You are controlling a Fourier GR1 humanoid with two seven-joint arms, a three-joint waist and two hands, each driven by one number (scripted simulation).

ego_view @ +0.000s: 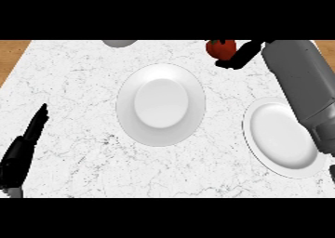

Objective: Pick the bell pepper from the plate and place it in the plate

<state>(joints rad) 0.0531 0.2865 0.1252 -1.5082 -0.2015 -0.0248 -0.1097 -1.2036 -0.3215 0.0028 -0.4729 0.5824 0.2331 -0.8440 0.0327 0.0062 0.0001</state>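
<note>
A red bell pepper (220, 48) is held up above the counter, to the upper right, off both plates. My right hand (240, 55) holds it, fingers curled round its right side, with the grey forearm stretching up along the right. A white plate (160, 104) lies bare in the middle of the counter. A second white plate (280, 137) lies at the right, partly under my right forearm. My left hand (23, 148) rests at the lower left with fingers straight.
The white marble counter (74, 93) has wooden strips at its far left and far right corners. A grey rounded object (118, 42) pokes in at the far edge, left of the pepper.
</note>
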